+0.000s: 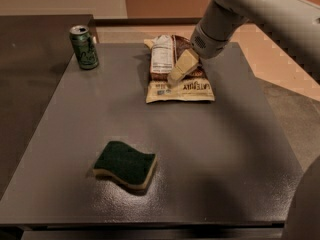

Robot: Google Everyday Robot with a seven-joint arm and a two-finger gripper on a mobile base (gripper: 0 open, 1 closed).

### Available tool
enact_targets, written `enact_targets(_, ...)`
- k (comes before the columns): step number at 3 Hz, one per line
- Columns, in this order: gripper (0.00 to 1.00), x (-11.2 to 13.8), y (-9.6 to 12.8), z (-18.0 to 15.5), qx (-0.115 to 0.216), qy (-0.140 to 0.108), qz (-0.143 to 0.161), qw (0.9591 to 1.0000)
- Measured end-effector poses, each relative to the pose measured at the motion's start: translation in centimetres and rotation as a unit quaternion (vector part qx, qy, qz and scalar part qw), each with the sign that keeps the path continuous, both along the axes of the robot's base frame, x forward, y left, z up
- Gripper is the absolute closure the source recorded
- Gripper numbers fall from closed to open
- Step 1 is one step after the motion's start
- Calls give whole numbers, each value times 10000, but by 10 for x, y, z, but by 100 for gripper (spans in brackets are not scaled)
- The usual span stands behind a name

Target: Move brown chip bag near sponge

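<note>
The jaws, a cream-coloured wedge at the end of the grey arm (260,9), point down and to the left over the brown chip bag (192,88). Their tip sits above the spot where the bag's white nutrition label meets the cream band. From this angle they read as one tapered shape, though they are apart, and I cannot tell whether the tip is touching the bag or just above it.

The bag lies flat on the counter (225,149), directly beneath the jaws. Its cream band is the end nearer the camera and extends to either side of the tip. Its dark-brown part runs away behind the jaws, toward the counter's far edge. The label lies just left of the jaws.

The arm rises from the jaws up and to the right, through a thick round wrist, and leaves the view at the upper right.

A green drink can (84,47) stands upright well to the left of the jaws and slightly farther back, near the counter's far left corner. It is apart from the bag.

The sponge (125,165) lies well in front of the jaws and somewhat to their left, on the near half of the counter. Its dark green side is up and a tan foam layer shows along its near edge. Bare grey counter lies between it and the bag.
</note>
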State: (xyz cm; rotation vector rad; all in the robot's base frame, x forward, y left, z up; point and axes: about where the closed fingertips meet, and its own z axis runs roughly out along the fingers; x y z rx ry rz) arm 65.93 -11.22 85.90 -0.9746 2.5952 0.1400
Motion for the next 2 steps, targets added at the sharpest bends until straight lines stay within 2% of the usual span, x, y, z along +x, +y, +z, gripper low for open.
enact_targets(1, 0, 1, 6, -7, -34, 209, 2, 9998)
enact_targets(2, 16, -1, 8, -13, -71, 400, -20, 9992)
